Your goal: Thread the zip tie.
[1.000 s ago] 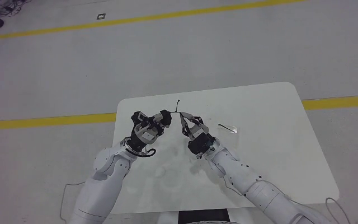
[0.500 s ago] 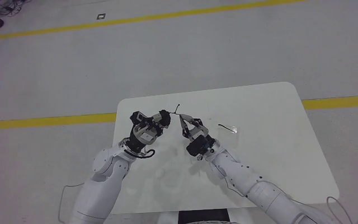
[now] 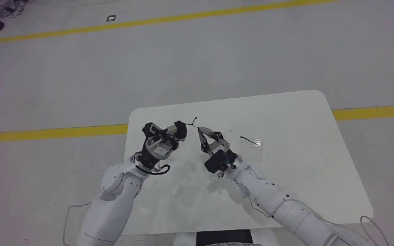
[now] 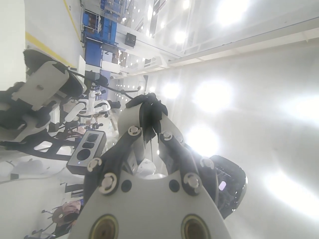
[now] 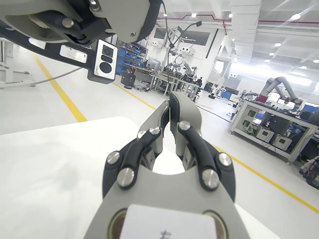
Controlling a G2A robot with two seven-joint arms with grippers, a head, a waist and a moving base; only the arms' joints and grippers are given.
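While your left gripper (image 4: 150, 114) and right gripper (image 5: 170, 100) each clamp a zip tie (image 5: 170, 85), one tail is already threaded through the other's head and is being pulled through. Next, you need to keep pulling the threaded tail through.

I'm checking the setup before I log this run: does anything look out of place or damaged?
A third zip tie lies loose on the table, apart from the two joined zip ties pinched between the left gripper and right gripper. The left gripper's black pads look frayed.

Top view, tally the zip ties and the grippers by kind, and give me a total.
Zip ties: 3, the two joined zip ties between the grippers and the loose zip tie lying on the table.
Grippers: 2, left gripper and right gripper, both shut.
Total: 5.
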